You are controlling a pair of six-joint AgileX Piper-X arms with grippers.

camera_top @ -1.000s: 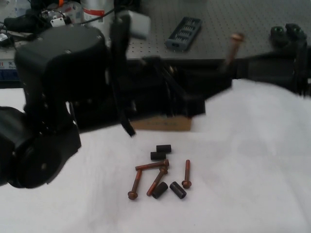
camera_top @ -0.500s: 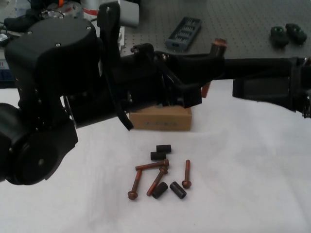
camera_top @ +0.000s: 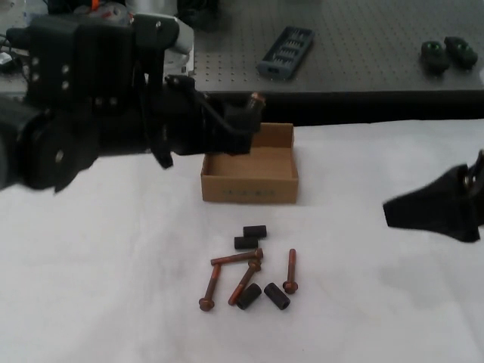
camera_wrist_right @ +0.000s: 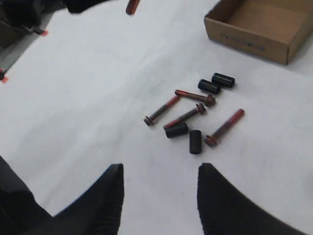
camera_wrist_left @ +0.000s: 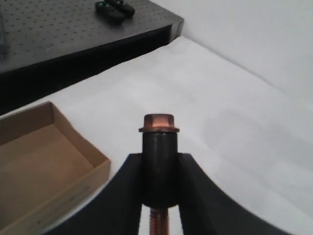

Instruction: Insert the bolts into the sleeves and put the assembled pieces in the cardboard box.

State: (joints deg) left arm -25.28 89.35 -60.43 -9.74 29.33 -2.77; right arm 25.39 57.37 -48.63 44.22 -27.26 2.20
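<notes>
Black and bulky, the left arm [camera_top: 83, 121] stood at the left of the high view, its left pincer [camera_wrist_left: 159, 159] clamped tight on a black sleeve [camera_wrist_left: 159, 169]. A copper bolt [camera_wrist_left: 159, 122] ran through that sleeve, its flanged head seated on one end and its threaded shank showing out of the other, between the fingers [camera_wrist_left: 122, 191]. From above, the bolt's head showed by the middle of the rear edge of the cardboard box [camera_top: 249, 185], held up off the cloth and outside the walls. The box sat open-topped on the white cloth [camera_top: 113, 265] that covered the counter. Behind it, on bare perforated metal [camera_top: 363, 38], lay a slotted blue-grey case [camera_top: 286, 51]. Just in front of the box lay the loose parts in a small cluster: four loose bolts [camera_top: 209, 287] and four loose sleeves [camera_top: 255, 231]. Two of those sleeves lay side by side nearest the box, and two lay at the near edge among the bolt heads. Well to the right, the right pincer [camera_wrist_right: 160, 188] hung above the cloth with its fingers spread wide, gripping nothing. Two dark green pieces [camera_top: 446, 51] rested on the metal at the far right.
</notes>
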